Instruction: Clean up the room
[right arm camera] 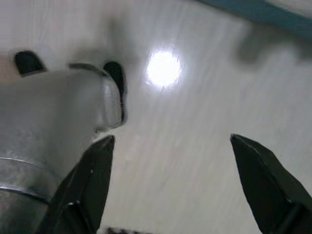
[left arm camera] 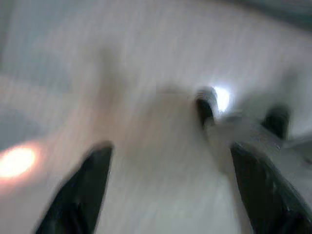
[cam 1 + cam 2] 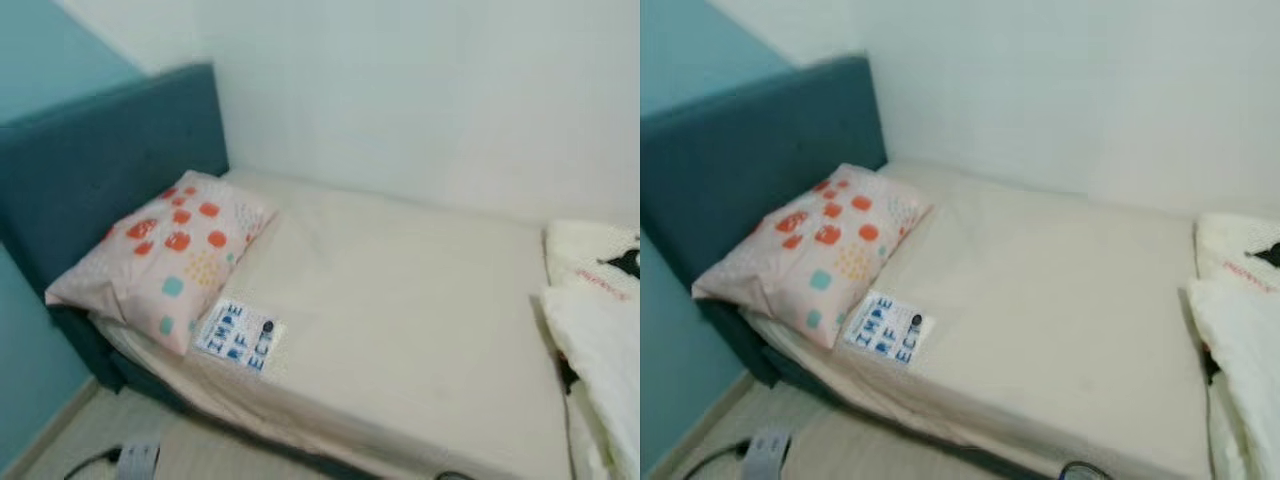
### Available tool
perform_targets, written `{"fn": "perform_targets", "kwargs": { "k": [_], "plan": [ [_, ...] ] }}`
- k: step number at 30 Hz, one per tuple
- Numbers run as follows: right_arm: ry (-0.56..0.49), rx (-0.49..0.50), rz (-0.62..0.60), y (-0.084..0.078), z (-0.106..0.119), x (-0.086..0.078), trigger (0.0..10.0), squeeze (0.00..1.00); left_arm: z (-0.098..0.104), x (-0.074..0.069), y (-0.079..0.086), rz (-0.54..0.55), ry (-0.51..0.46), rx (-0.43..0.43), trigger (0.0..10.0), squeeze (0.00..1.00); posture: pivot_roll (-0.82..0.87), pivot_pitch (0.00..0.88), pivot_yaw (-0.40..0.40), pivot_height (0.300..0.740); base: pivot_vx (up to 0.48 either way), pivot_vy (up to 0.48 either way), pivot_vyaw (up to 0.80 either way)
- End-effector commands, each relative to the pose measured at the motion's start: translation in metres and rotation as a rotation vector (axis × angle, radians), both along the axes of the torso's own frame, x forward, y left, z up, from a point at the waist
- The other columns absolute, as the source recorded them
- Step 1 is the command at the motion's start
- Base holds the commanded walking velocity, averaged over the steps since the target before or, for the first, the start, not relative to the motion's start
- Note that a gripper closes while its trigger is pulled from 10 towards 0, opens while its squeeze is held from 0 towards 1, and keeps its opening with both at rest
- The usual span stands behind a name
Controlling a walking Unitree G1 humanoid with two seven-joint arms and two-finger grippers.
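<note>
**Robot faces the bed, both claws hanging open over the floor**

The left gripper (image 2: 165, 195) hangs low with its two black fingers spread wide and nothing between them; pale floor lies beneath it, blurred. The right gripper (image 1: 170, 185) is likewise spread and empty above the same floor.

The bed (image 3: 400, 300) stands ahead of and above both claws. At its left end, against the blue headboard (image 3: 110, 170), lies a spotted pillow (image 3: 175, 250), its long axis running along the headboard. Just beside it, touching its near corner, a small book (image 3: 238, 335) lies flat. The left claw is probably the nearer one. Far right, a rumpled white blanket (image 3: 600, 330) is heaped, closer to the right claw. On the floor at lower left lies a cable with a plug (image 3: 135, 460).
</note>
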State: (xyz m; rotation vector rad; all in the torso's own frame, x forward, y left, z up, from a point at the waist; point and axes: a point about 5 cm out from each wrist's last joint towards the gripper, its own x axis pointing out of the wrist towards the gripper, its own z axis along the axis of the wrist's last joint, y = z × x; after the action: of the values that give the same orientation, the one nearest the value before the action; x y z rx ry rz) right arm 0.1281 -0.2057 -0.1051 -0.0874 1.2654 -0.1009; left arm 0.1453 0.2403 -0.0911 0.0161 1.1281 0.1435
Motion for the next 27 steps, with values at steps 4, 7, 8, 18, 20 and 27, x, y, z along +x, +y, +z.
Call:
{"fn": "perform_targets", "kwargs": {
  "k": [4,7,8,18,20,27],
  "plan": [
    [0.009,0.017,-0.001,-0.005,-0.001,-0.005,10.0,0.00,0.001,0.001,0.001,-0.004,0.003,0.003,10.0,0.00,-0.12,0.041,0.007,0.740,0.000,0.000,-0.70],
    [0.014,0.007,-0.005,-0.014,0.000,-0.009,10.0,0.00,0.001,0.001,0.001,-0.009,0.003,0.005,10.0,0.00,-0.12,0.041,0.007,0.740,0.000,0.000,-0.69],
    [0.016,0.002,-0.008,-0.018,0.000,-0.011,10.0,0.00,0.001,0.001,0.001,-0.013,0.003,0.004,10.0,0.00,-0.12,0.043,0.007,0.740,0.000,0.000,-0.69],
    [-0.006,-0.019,-0.015,-0.017,0.000,-0.012,10.0,0.00,0.001,0.002,0.000,-0.039,0.011,-0.003,10.0,0.00,-0.12,0.037,0.005,0.740,0.000,-0.174,-0.42],
    [-0.009,-0.016,-0.013,-0.015,0.000,-0.011,10.0,0.00,0.001,0.001,0.000,-0.041,0.012,-0.003,10.0,0.00,-0.12,0.037,0.005,0.740,0.000,-0.472,0.00],
    [-0.044,0.008,0.000,0.012,0.001,0.008,10.0,0.00,0.000,0.001,0.000,-0.039,0.013,-0.008,10.0,0.00,-0.12,0.029,0.006,0.740,0.000,-0.472,0.00]
  ]
}}
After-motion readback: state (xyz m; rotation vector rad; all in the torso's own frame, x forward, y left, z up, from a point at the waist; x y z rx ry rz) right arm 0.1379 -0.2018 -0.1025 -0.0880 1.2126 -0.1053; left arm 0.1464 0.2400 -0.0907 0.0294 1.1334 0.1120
